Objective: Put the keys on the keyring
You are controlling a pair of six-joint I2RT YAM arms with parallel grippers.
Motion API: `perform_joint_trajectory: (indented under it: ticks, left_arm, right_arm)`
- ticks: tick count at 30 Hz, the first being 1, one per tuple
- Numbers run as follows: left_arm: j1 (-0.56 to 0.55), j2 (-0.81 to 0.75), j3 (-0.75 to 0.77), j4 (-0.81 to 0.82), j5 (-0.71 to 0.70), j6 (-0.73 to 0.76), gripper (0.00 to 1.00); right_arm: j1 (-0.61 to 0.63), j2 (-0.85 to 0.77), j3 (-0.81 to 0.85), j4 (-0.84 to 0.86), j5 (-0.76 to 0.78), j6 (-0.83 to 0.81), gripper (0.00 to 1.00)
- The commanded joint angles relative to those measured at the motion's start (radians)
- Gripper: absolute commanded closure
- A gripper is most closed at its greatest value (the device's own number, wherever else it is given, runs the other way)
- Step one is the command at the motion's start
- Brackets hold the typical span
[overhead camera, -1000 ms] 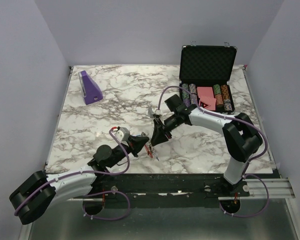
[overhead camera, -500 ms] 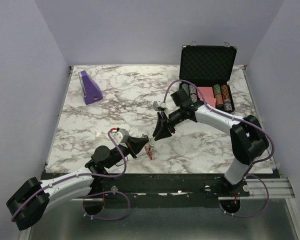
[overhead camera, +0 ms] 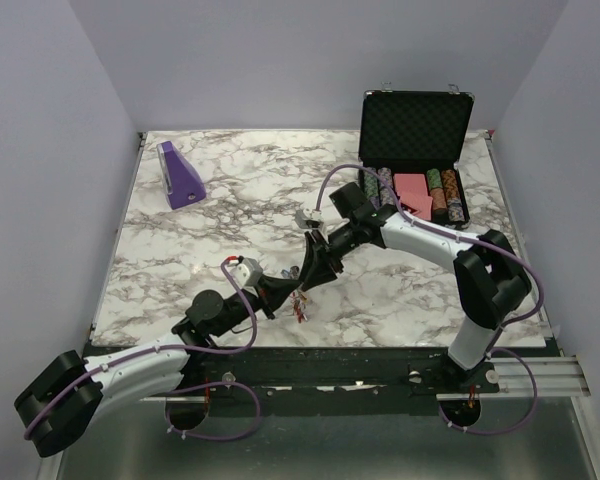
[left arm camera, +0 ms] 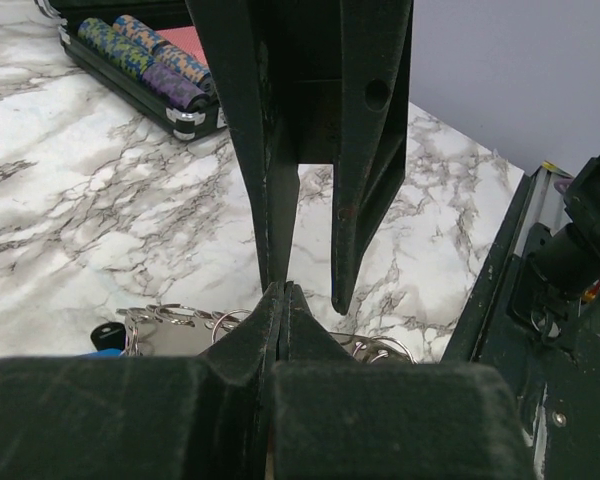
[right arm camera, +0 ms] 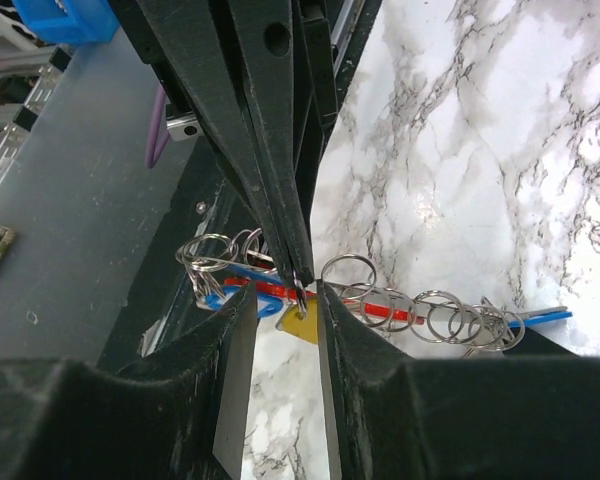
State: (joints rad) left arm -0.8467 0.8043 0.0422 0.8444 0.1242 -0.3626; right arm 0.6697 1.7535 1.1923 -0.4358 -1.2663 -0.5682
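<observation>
White marble-patterned counter [overhead camera: 250,210] in a lilac-walled booth, with two black robot claws meeting over a bunch of keys near its front edge.

The left claw [left arm camera: 282,295] is pressed together, its tips pinching a thin metal ring of the keyring [right arm camera: 380,308], a bunch of linked silver rings with a red curved piece. The right claw [right arm camera: 285,295] is spread, its two fingers straddling the left claw's tips with a clear gap between them. In that gap shows the yellow-headed key [right arm camera: 300,328], small and plastic-topped. The blue-headed keys [right arm camera: 545,318] stick out at either end of the bunch. The bunch hangs by the counter's near edge; whether it touches the marble cannot be told. Farther back on the right stands an open black case of striped poker chips [overhead camera: 415,130]. At the far left sits a purple wedge-shaped block [overhead camera: 180,175].
</observation>
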Motion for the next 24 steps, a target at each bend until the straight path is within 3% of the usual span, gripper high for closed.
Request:
perform_joint_trajectory:
  ticks: [1, 12, 16, 20, 24]
  left_arm:
    - [0.0, -0.001, -0.122, 0.062, 0.017, 0.013, 1.0]
    - [0.0, -0.03, -0.133, 0.056, 0.0, 0.008, 1.0]
    - [-0.002, -0.03, -0.131, 0.058, 0.0, 0.005, 1.0]
    - [-0.002, -0.027, -0.131, 0.061, 0.0, 0.002, 1.0]
    - [-0.002, -0.034, -0.125, 0.033, 0.006, -0.002, 1.0]
  right_arm:
    - [0.002, 0.014, 0.015, -0.001, -0.005, 0.013, 0.63]
    - [0.008, 0.024, 0.01, 0.0, 0.004, 0.01, 0.7]
    - [0.013, 0.029, 0.015, -0.003, -0.001, 0.004, 0.81]
    - [0.013, 0.023, 0.02, -0.011, -0.01, -0.002, 0.99]
    - [0.013, 0.026, 0.058, -0.103, 0.024, -0.036, 0.99]
